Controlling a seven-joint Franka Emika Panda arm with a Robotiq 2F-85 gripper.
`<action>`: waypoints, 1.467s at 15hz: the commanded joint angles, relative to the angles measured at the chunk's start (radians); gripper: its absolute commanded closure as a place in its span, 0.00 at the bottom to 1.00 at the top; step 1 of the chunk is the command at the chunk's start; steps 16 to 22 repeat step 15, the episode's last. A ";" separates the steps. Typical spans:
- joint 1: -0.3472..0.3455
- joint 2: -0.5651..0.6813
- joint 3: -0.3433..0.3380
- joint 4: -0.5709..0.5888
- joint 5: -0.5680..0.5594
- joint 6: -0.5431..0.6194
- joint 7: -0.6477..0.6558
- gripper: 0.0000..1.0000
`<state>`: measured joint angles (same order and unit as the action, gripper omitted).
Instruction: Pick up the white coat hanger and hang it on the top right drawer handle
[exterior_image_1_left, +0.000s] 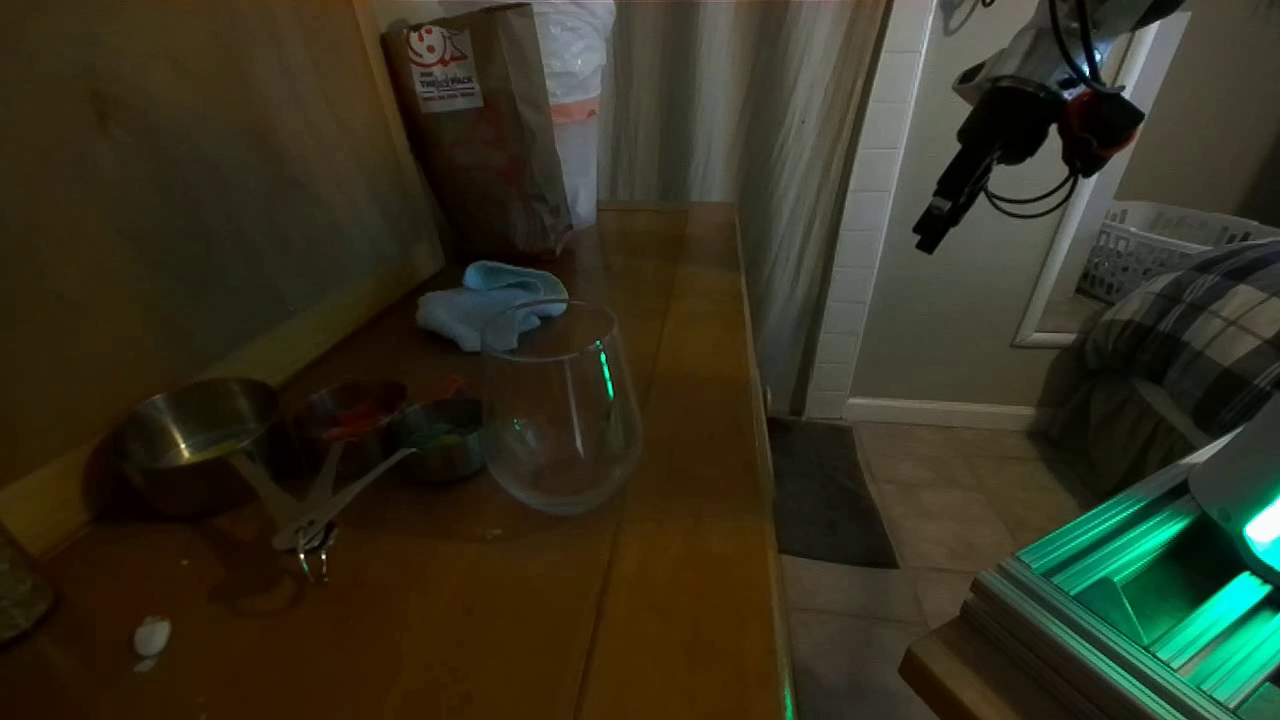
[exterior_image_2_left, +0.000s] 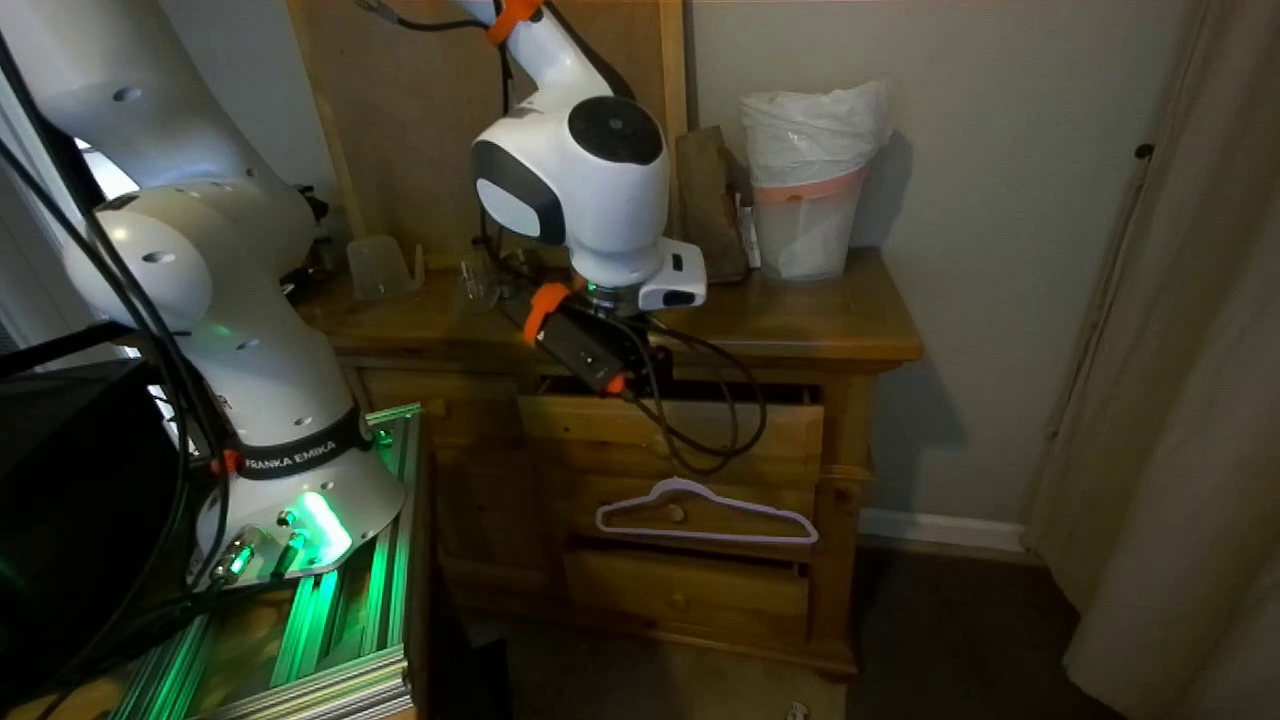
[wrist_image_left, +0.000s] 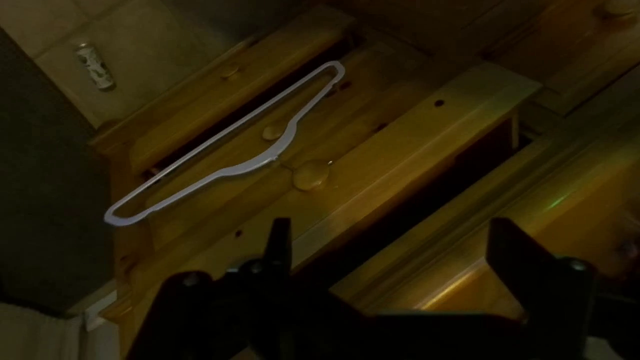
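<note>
A pale wall (exterior_image_2_left: 1000, 230) and a long curtain (exterior_image_2_left: 1160, 400) stand behind and beside a wooden bench (exterior_image_2_left: 830, 320) with drawers in its front. On its top are metal measuring cups (exterior_image_1_left: 200, 440), a clear glass (exterior_image_1_left: 565, 440), a bunched blue cloth (exterior_image_1_left: 490, 305), a brown paper bag (exterior_image_1_left: 480, 140) and a white-lined bin (exterior_image_2_left: 805, 220). The top drawer (wrist_image_left: 425, 135) is pulled partway out, a dark gap showing behind its front. From its knob (wrist_image_left: 311, 176) hangs the white coat hanger (wrist_image_left: 257, 162), bits of its thin metal hook visible on both sides of the knob. It hangs in front of the drawer below, close to level in an exterior view, and that drawer's own round pull (exterior_image_2_left: 675, 513) shows through its frame.

The claw (wrist_image_left: 387, 222) has its two fingers (wrist_image_left: 278, 245) spread wide in the wrist view, with a broad space between the tips. Through that space show the top drawer's front, the dark gap and the bench's edge. The coat hanger shows past the fingertips, apart from both, and so does the knob. In an exterior view the white arm (exterior_image_2_left: 620, 180) reaches in front of the bench, and its camera (exterior_image_2_left: 580, 350), banded in orange, covers most of the claw. In an exterior view with a tiled floor (exterior_image_1_left: 950, 480), the claw is turned side-on and slants downward, background showing between it and the bench; how far apart its fingers stand cannot be told from there.
</note>
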<state>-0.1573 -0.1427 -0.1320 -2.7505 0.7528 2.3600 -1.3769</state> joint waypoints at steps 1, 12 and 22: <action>0.016 -0.034 -0.029 0.003 0.013 0.051 -0.047 0.00; 0.018 -0.016 -0.036 0.011 -0.006 0.039 -0.027 0.00; 0.018 -0.016 -0.036 0.011 -0.006 0.039 -0.027 0.00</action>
